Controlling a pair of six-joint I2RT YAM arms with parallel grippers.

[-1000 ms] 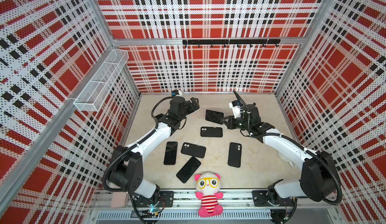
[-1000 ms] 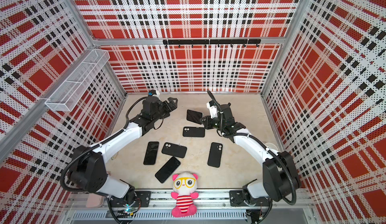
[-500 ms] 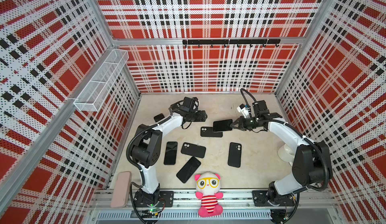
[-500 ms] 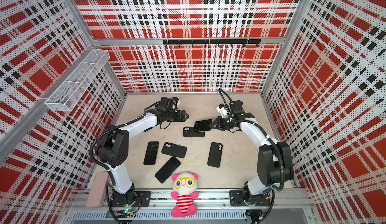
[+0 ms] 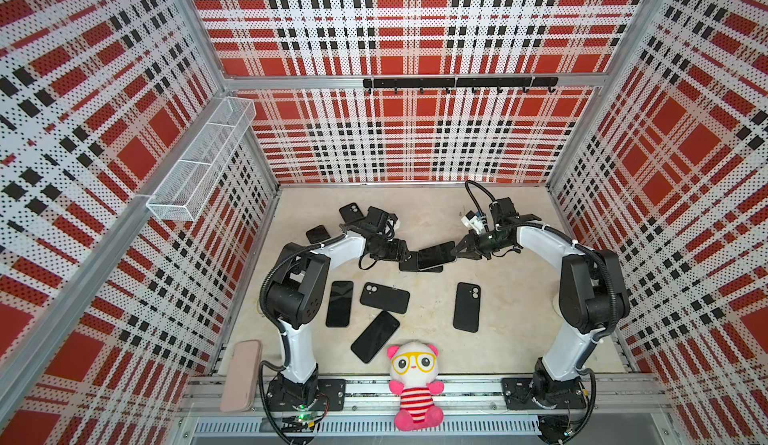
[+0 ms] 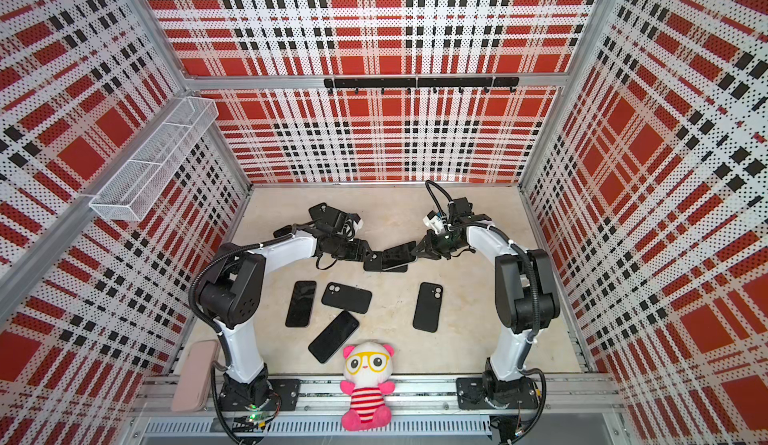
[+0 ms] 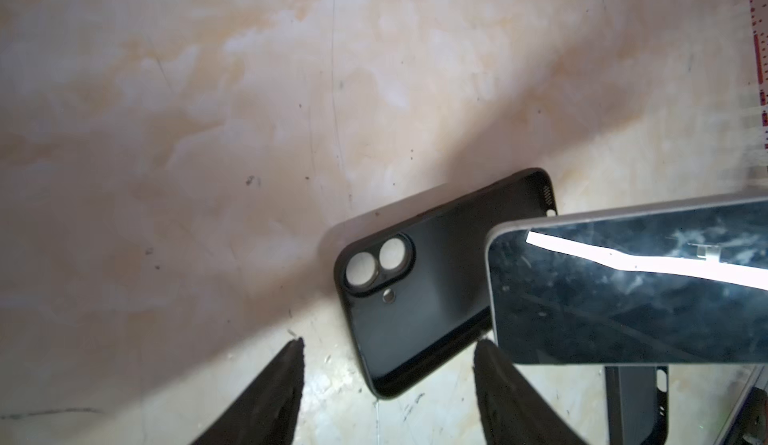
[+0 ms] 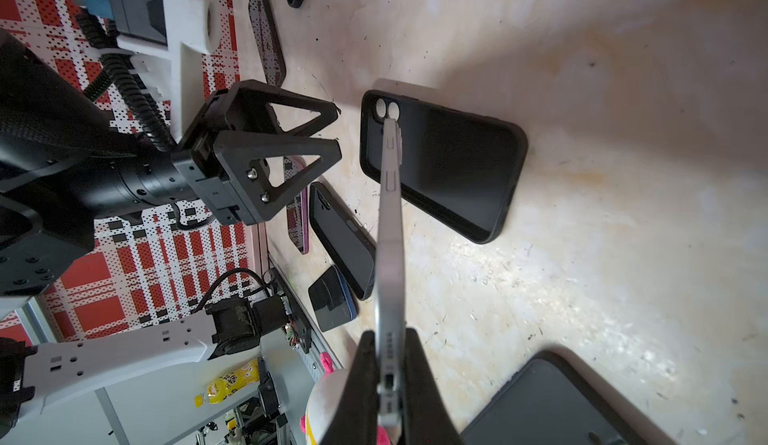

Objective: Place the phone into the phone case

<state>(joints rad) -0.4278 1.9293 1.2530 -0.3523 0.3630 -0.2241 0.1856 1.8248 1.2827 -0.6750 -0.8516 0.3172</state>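
Top views both show a beige, marble-patterned tabletop (image 5: pixel 519 339), scuffed and speckled, boxed in by perforated red, white and black plaid walls (image 5: pixel 415 27). A white wire-mesh basket (image 5: pixel 199 164) hangs on the wall at the views' left, and a black hook rail (image 5: pixel 457 82) crosses the back one. Near the middle lies a matte black, round-cornered phone case (image 8: pixel 449 164), open side up, with twin round lens holes at one end. The right hand (image 8: pixel 388 364) is clenched on the bottom end of a slim phone (image 8: pixel 390 235) with a pale metal rim and a glossy, smudged dark screen. It holds the phone tilted above the case, far end over its middle, short of the lens holes; whether they touch I cannot tell. The left hand (image 7: pixel 388 351) is released, its rough black fingers (image 7: pixel 274 393) spread with a corner of the case's lens end between them, gripping nothing.
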